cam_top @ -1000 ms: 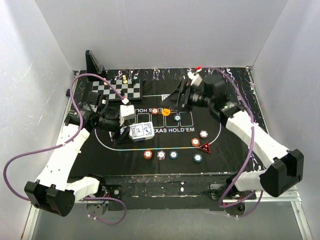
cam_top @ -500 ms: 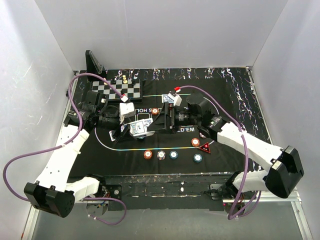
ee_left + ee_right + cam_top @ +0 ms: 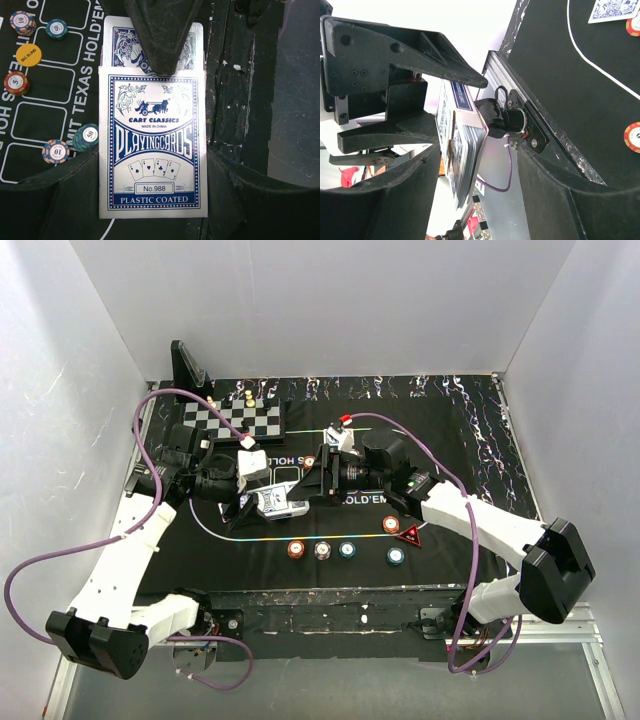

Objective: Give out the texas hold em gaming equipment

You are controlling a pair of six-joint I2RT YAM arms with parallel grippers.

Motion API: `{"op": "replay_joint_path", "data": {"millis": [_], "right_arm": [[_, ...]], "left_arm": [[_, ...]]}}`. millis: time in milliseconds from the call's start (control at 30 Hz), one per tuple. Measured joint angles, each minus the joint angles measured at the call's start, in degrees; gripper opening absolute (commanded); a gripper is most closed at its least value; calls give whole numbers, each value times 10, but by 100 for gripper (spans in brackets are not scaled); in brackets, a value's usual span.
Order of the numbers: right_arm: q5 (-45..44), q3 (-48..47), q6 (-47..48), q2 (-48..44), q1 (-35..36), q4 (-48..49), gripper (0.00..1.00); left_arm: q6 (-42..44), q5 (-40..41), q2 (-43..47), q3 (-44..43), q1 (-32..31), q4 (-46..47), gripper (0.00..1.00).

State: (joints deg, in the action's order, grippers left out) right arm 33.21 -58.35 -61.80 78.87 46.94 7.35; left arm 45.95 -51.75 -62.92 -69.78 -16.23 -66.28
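My left gripper (image 3: 262, 502) is shut on a blue-and-white playing card box (image 3: 282, 503), held above the black Texas Hold'em mat (image 3: 450, 440). In the left wrist view the box (image 3: 152, 145) fills the middle. Blue-backed cards (image 3: 116, 42) stick out of its far end, and a black finger (image 3: 160, 35) of the right gripper lies over them. My right gripper (image 3: 312, 485) meets the box end-on. In the right wrist view its jaws (image 3: 479, 150) stand open around the deck (image 3: 462, 165); the left jaw is close to it and the right one is well off. Poker chips (image 3: 322, 549) lie in a row near the front.
A red triangular marker (image 3: 410, 535) and more chips (image 3: 396, 555) lie at the front right. A yellow disc (image 3: 28, 55) and several chips (image 3: 55, 151) sit beside the box. Two cards lie on the mat. The chessboard (image 3: 240, 420) and a black stand (image 3: 188, 365) are back left.
The right arm swung from the back right over to the card box and its jaws narrowed a little. The left arm kept hold of the box and barely moved.
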Motion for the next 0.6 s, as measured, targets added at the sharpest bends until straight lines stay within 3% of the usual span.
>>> {"op": "replay_joint_path", "data": {"millis": [333,600], "right_arm": [[0,4,-17,4,0,27,50],[0,39,-29,-9,-5,45,46]], "left_arm": [[15,-9,1,0,0,-17,45],[13,-12,1,0,0,-20,45]]}}
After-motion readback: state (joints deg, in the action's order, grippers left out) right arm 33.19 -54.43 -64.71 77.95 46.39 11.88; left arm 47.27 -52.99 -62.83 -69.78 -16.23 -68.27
